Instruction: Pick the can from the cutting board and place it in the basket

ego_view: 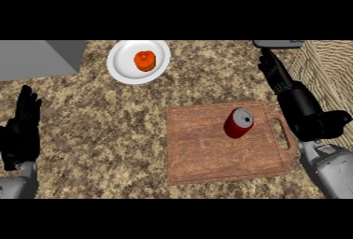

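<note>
You had the can (238, 123) standing on the cutting board (207, 154), toward its far right part, the board lying right of the middle of the surface (103, 130). Behind and left of it sat a plate (123, 72) carrying a fruit (144, 60), with a box (38, 58) in the far left corner. The basket (331, 70) lay along the right edge, with the right robot hand (279, 77) between basket and board.

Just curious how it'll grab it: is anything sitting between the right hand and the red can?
Nothing visible. The right hand is beside the handle edge of the cutting board, and only bare board lies between it and the can.
</note>
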Motion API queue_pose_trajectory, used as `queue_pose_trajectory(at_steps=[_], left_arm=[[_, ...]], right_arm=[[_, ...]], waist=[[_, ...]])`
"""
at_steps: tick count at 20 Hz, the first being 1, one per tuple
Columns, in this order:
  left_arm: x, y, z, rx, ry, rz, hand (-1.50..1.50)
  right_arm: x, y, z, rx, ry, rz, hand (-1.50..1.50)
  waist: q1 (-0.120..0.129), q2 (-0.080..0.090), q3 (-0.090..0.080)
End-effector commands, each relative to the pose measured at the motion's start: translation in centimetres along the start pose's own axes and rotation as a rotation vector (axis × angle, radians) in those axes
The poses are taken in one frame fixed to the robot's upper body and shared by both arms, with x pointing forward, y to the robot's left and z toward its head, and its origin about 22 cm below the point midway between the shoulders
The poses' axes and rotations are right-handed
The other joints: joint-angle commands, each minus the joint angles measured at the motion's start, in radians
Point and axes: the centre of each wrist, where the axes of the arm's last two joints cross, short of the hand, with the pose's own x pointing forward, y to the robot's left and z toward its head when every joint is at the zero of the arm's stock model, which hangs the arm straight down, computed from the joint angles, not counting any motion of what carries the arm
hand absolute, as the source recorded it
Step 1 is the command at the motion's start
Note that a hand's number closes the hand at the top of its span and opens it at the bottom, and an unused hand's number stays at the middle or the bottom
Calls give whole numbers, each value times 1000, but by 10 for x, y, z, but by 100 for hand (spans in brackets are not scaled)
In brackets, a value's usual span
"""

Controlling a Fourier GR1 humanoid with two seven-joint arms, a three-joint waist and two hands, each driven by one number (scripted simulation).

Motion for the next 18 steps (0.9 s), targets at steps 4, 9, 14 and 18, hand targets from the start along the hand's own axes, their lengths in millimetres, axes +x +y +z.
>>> queue_pose_trajectory(at_steps=[4,9,14,18], left_arm=[[-1,-12,-1,-194,60,-101,0],[-5,-34,8,-347,139,-115,0],[9,-41,-7,-376,153,-118,0],[-1,-36,1,-350,163,-127,0]], right_arm=[[-53,-14,26,-256,-133,-301,150],[-23,29,17,-243,-649,-417,150],[-44,78,38,-539,-560,-99,-150],[-74,26,73,-557,-245,232,-150]], waist=[[-21,-9,-9],[-25,-12,-7],[-13,-24,-17],[-41,-32,-24]])
